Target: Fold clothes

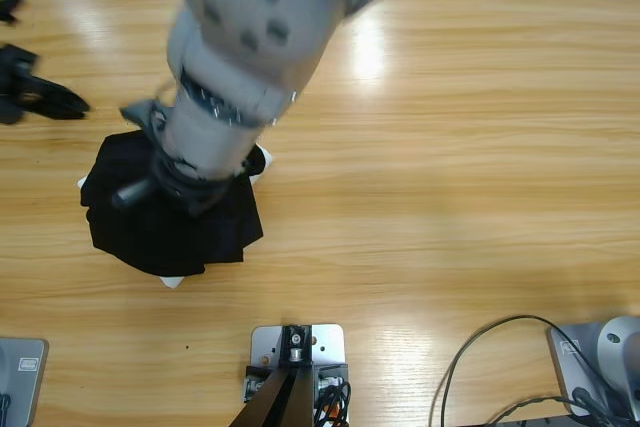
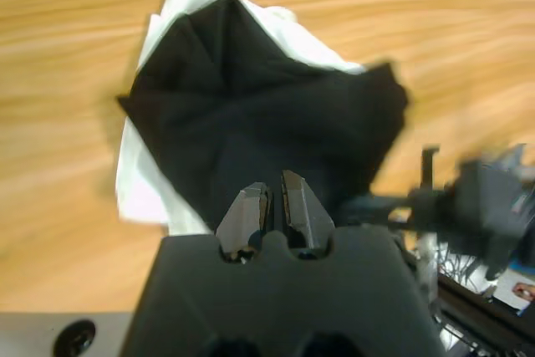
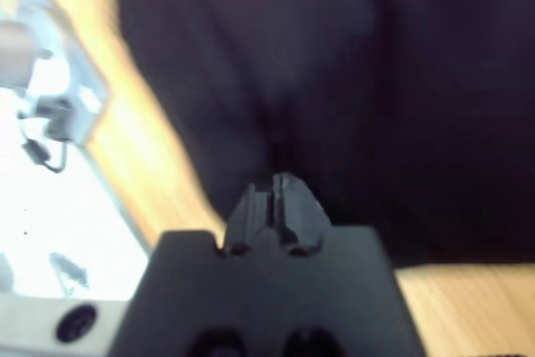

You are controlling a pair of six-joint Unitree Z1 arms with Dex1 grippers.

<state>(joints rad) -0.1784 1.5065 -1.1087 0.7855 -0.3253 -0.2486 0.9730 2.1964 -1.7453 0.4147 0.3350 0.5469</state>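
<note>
The shirt (image 1: pixel 170 217) is seen as a compact black bundle at the left part of the table (image 1: pixel 450 167), lying over a white garment (image 2: pixel 138 181) whose edges show at several corners. By the look of it, the fabric is soft, light and limp; it will be expected to sag and slide when lifted, so an outer edge or corner fold is judged the best place for a hold, not the thick middle. Nothing fragile is involved.

In the high view, 1 large silver arm is bent down from the top, with its wrist directly over the bundle. The right wrist view is filled by black cloth close ahead, so this arm is taken to be the right one. The right gripper (image 3: pixel 280 186) is seen with its 2 jaws pressed together and nothing visibly caught between them, low over the shirt.

The left gripper (image 2: pixel 274 192) is held higher, aimed down at the bundle, its jaws nearly together with only a thin slit and nothing held.
</note>
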